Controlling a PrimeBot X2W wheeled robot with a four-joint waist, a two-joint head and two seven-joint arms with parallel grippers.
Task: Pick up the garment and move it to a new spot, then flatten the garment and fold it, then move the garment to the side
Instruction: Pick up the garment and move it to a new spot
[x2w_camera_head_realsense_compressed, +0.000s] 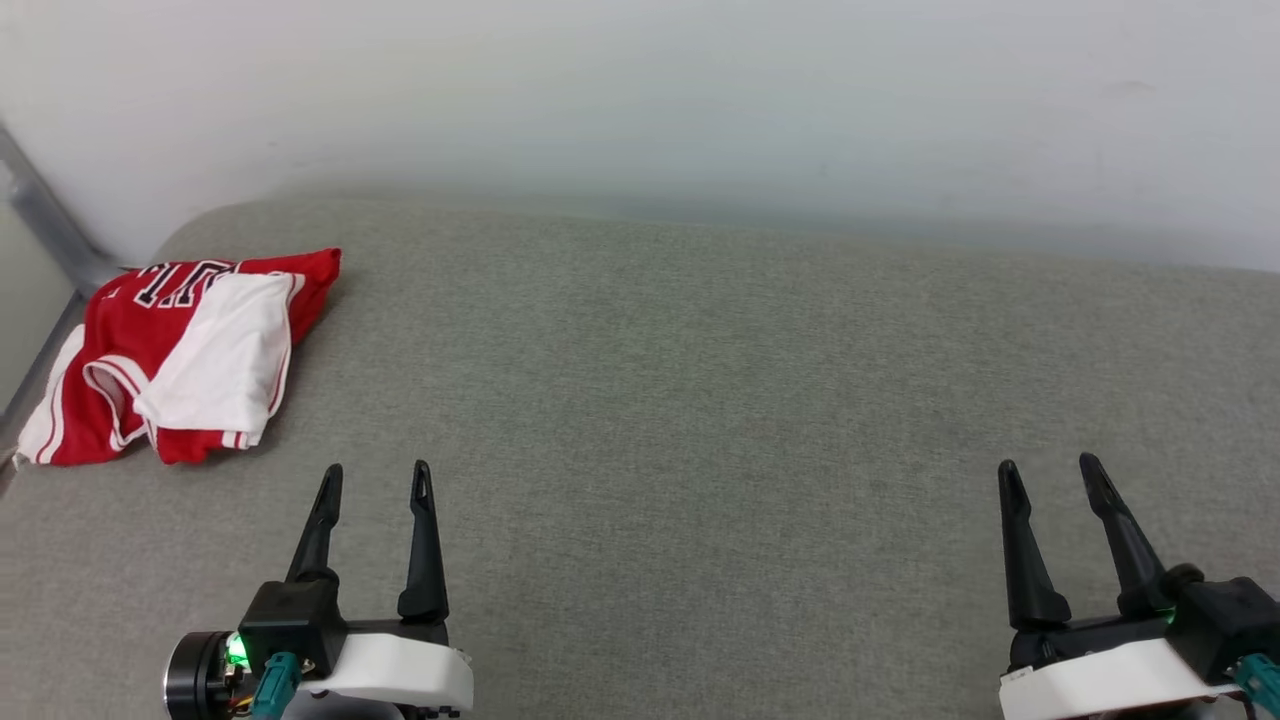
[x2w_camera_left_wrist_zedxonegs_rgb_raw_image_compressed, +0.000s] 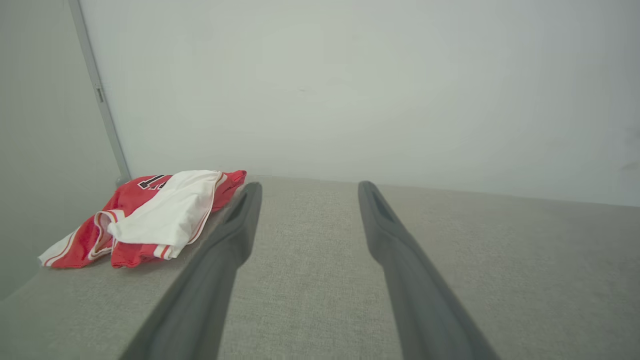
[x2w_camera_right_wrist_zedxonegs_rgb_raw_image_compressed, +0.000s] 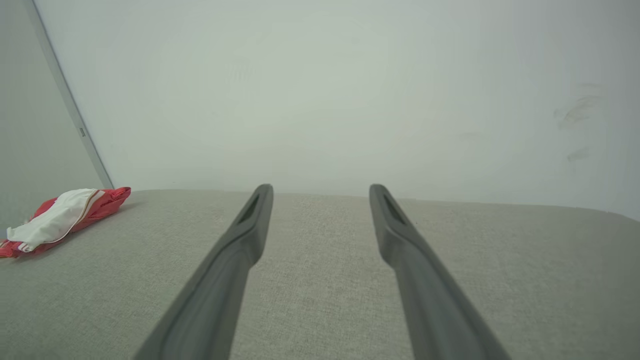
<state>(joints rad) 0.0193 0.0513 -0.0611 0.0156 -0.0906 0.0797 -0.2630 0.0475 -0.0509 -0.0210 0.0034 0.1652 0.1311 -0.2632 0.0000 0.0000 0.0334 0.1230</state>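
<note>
While both tools hang released over the near part of the surface, the garment (x2w_camera_head_realsense_compressed: 180, 350), a red jersey T-shirt with white short sleeves and red-and-white striped trim, lies in a loosely folded heap at the far left corner of the grey woven-fabric surface (x2w_camera_head_realsense_compressed: 700, 400). A white sleeve is turned over on top of the heap. Part of some black, white-outlined lettering shows along the heap's far side. The heap's left side reaches the left edge of the surface, close to a grey metal strip (x2w_camera_head_realsense_compressed: 50, 230) that runs up the pale wall (x2w_camera_head_realsense_compressed: 640, 100).

The left tool (x2w_camera_head_realsense_compressed: 377, 468) sits near the near left corner, its two long dark fingers spread apart with nothing between them and pointing toward the far edge. The garment lies ahead of this tool and to its left, near it but not touching. In the left wrist view the garment (x2w_camera_left_wrist_zedxonegs_rgb_raw_image_compressed: 150, 220) appears just left of the left tool (x2w_camera_left_wrist_zedxonegs_rgb_raw_image_compressed: 310, 187).

The right tool (x2w_camera_head_realsense_compressed: 1049, 463) is by the near right corner, fingers likewise spread and gripping nothing. It is well apart from the garment, with the whole width of the surface between them. In the right wrist view the garment (x2w_camera_right_wrist_zedxonegs_rgb_raw_image_compressed: 65, 217) lies far to the left of the right tool (x2w_camera_right_wrist_zedxonegs_rgb_raw_image_compressed: 321, 189).
</note>
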